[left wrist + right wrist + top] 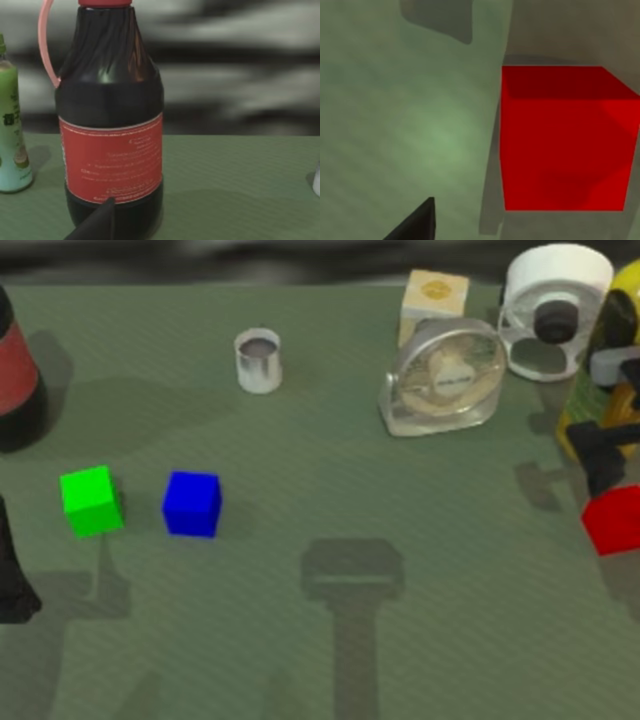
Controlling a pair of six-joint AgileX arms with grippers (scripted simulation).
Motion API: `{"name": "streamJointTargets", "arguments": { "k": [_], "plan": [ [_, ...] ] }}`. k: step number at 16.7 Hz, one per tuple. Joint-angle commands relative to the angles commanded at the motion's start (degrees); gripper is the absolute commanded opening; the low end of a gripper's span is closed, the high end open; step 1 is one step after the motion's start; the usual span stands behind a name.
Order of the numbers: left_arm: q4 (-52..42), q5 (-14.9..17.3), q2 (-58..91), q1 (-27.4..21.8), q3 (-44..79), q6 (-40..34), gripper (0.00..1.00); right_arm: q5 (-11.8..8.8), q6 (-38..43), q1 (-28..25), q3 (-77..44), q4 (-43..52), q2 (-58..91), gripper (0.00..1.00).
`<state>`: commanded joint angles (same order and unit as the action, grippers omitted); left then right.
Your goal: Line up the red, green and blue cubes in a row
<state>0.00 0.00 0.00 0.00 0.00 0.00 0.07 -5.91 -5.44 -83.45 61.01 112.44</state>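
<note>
My left tool (12, 590): parked at the tabletop's (420, 640) left edge; I cannot tell its grip.
Dark bottle (15, 370): far left, red label, standing before my left wrist camera.
Green cube (91, 501): left side, on the tabletop.
Blue cube (192, 504): just right of the green cube, apart from it.
Metal cup (258, 360): farther back, upright.
Red cube (612, 519): at the right edge, well apart from the other two.
My right tool (605, 455): right above the red cube; I cannot tell whether it grips it.
</note>
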Motion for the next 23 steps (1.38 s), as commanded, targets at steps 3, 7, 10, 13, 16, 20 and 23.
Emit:
{"name": "streamJointTargets", "arguments": {
  "k": [3,7,10,13,16,20,23],
  "plan": [
    [0.0,0.0,0.0,0.0,0.0,0.0,1.0,0.0,-0.1,0.2,0.8,-1.1,0.3,1.0],
    [0.0,0.0,0.0,0.0,0.0,0.0,1.0,0.0,0.0,0.0,5.3,-9.5,3.9,1.0],
    [0.0,0.0,0.0,0.0,0.0,0.0,1.0,0.0,0.2,-0.1,9.1,-16.5,7.0,1.0],
    [0.0,0.0,0.0,0.0,0.0,0.0,1.0,0.1,0.2,-0.1,10.2,-18.3,8.1,1.0],
    [0.0,0.0,0.0,0.0,0.0,0.0,1.0,0.1,0.2,-0.1,10.2,-18.3,8.1,1.0],
    [0.0,0.0,0.0,0.0,0.0,0.0,1.0,0.1,0.2,-0.1,10.2,-18.3,8.1,0.7],
    [0.0,0.0,0.0,0.0,0.0,0.0,1.0,0.1,0.2,-0.1,10.2,-18.3,8.1,0.47]
  ]
}}
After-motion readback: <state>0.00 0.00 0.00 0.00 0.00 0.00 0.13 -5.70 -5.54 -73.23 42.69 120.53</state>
